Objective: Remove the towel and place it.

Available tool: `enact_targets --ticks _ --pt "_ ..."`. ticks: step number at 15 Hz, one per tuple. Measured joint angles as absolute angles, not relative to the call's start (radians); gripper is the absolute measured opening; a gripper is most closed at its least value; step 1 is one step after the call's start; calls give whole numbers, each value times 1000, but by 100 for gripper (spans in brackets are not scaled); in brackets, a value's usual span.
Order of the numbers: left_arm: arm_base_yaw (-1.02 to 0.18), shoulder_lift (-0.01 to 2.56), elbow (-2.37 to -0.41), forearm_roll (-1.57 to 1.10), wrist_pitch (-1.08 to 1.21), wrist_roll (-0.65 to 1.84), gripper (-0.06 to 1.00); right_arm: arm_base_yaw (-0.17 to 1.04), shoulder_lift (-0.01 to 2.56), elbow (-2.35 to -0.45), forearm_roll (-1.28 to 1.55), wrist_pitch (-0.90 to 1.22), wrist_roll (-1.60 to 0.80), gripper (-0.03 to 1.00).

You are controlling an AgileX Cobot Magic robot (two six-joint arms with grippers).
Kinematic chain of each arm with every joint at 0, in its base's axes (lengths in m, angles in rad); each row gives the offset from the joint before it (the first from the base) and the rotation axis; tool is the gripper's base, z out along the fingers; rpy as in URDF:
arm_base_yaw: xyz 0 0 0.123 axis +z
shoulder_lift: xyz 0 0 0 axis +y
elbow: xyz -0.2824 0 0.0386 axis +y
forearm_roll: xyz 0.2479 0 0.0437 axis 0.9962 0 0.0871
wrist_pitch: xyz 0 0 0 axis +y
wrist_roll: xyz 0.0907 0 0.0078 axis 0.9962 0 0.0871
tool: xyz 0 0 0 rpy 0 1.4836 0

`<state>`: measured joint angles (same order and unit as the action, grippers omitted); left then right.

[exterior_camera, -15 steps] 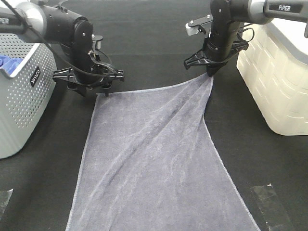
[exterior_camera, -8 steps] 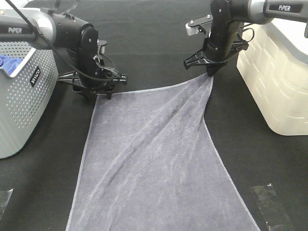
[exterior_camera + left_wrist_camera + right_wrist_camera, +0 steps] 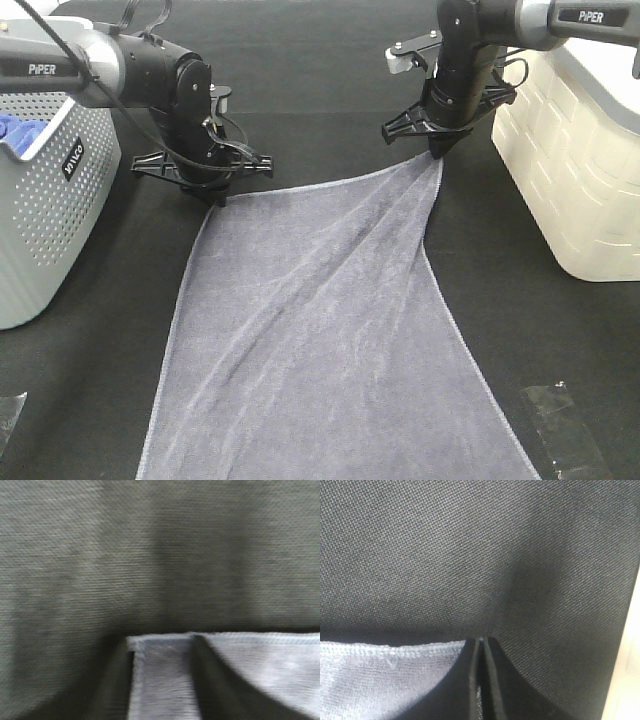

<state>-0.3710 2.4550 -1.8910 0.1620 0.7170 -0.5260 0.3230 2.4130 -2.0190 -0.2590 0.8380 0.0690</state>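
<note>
The grey-lavender towel (image 3: 320, 340) lies spread lengthways on the black table. My right gripper (image 3: 437, 155) is shut on its far right corner and holds that corner slightly raised. In the right wrist view the shut fingertips (image 3: 482, 680) pinch the hemmed edge of the towel (image 3: 380, 680). My left gripper (image 3: 215, 195) is down at the towel's far left corner. In the left wrist view it (image 3: 162, 680) is nearly shut, with the towel corner (image 3: 160, 675) between its two dark fingers.
A grey perforated basket (image 3: 50, 200) holding a small blue cloth (image 3: 15, 128) stands at the left. A white basket (image 3: 580, 170) stands at the right, close to my right arm. Clear plastic scraps (image 3: 560, 425) lie near the front corners.
My left arm has moved right and a little forward, bringing its closing fingers around the towel's far left corner. The right arm and its held corner have not moved.
</note>
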Motion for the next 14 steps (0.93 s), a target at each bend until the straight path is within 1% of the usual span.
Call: enact_targets --ticks 1,2,5,8,10,14 --pt "-371 2455 -1891 163 716 -523 2 323 2413 -2019 -259 838 69 0" --pt "-371 2455 -1891 164 714 -520 1 323 2413 -2019 -259 837 69 0" --pt "-370 2453 -1926 245 712 -517 1 323 2413 -2019 -292 817 86 0" --pt "-370 2453 -2008 392 677 -534 1 324 2413 -2019 -341 731 90 0" --pt "-358 2453 -2044 452 621 -564 1 324 2413 -2019 -383 658 97 0" --pt "-306 2492 -2057 461 426 -579 1 324 2421 -2019 -509 503 179 0"
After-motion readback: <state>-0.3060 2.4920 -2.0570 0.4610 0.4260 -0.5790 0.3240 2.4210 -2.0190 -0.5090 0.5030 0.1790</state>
